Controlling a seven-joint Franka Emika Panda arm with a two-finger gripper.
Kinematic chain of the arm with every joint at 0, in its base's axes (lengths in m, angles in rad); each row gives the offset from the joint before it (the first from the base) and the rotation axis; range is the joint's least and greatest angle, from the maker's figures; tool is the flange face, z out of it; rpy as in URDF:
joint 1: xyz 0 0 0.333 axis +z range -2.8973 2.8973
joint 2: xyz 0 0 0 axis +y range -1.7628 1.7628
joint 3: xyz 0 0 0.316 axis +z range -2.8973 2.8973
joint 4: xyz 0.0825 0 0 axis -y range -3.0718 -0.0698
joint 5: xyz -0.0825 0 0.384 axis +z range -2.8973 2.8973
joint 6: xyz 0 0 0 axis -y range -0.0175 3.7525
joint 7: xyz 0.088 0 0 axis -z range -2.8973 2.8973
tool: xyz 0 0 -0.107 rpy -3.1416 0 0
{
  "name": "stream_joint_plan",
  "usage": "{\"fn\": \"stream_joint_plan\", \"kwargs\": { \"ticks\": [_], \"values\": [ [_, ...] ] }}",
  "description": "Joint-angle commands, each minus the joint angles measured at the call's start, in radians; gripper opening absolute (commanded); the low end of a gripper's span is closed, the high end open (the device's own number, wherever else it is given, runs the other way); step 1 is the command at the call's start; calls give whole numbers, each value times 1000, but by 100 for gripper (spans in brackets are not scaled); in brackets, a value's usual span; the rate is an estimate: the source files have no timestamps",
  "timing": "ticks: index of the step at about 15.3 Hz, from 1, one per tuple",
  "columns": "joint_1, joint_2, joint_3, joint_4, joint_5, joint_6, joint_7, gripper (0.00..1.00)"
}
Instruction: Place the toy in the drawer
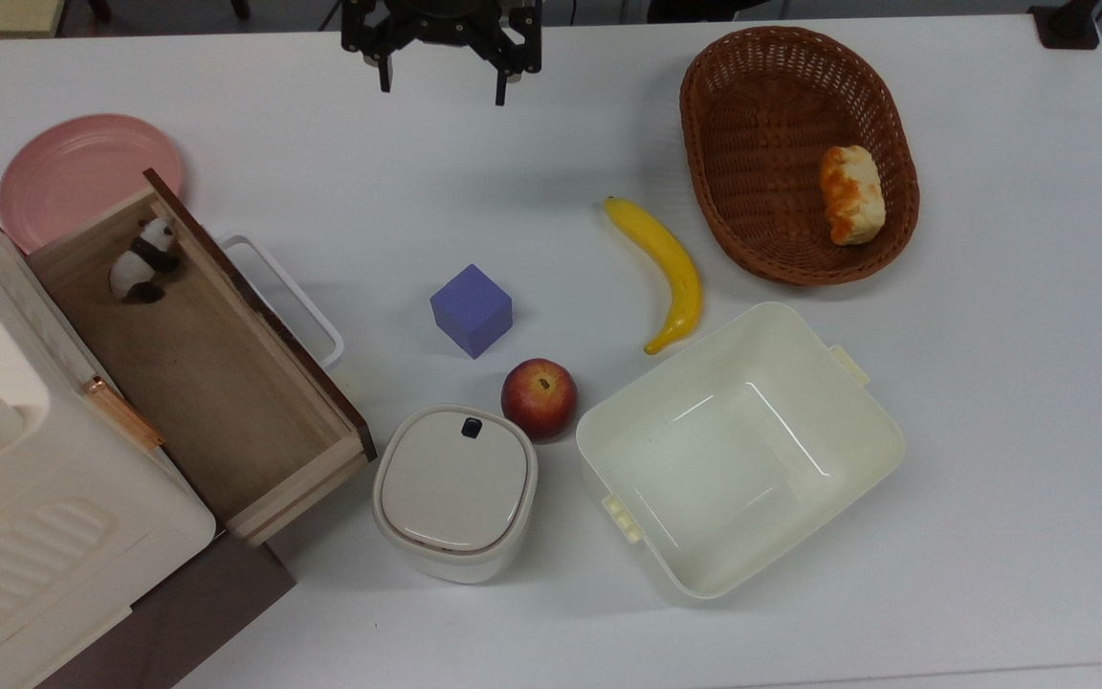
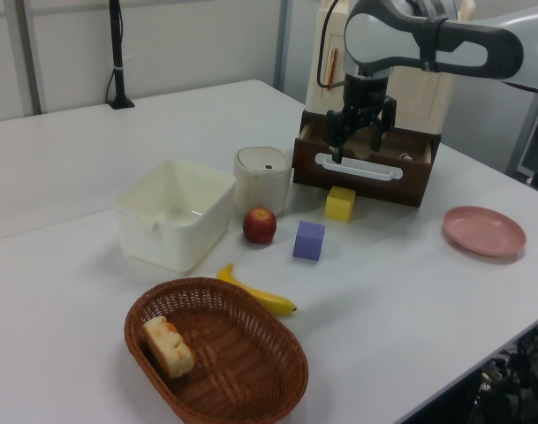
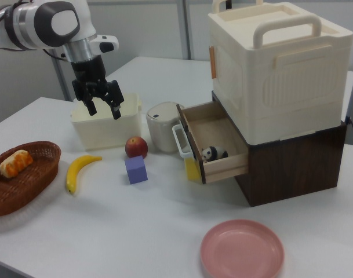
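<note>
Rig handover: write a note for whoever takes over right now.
End effector: open, empty, raised over bare table near the top view's top edge, well away from the drawer.
Panda: lying inside the open drawer, in the corner nearest the pink plate in the top view.
Done: panda is in the drawer.
Left: nothing for the placement; drawer stays pulled out.

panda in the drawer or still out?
In. The panda figurine lies on the wooden floor of the open drawer, near its back corner; the open gripper is away over the table, holding nothing.
</note>
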Motion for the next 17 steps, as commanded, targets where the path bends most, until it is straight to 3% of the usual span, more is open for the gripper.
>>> {"fn": "stream_joint_plan", "kwargs": {
  "ticks": [1,17],
  "values": [
    [-1,-34,-5,-34,24,-13,-33,100],
    [-13,-38,-11,-28,66,-13,-23,100]
  ]
}}
